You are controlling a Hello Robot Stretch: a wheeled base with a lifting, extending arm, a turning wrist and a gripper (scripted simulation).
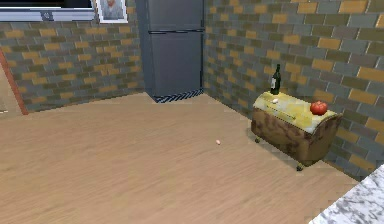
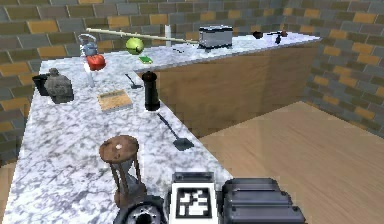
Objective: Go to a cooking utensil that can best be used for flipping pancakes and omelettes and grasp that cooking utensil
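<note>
While the gripper (image 2: pixel 140 212) sits at the marble counter's (image 2: pixel 55 150) near edge, you see the spatula (image 2: pixel 172 131) lying flat just beyond it, past a wooden hourglass (image 2: pixel 121 163); whether it holds anything, you cannot tell; the base likely stands side-on for reach.
</note>
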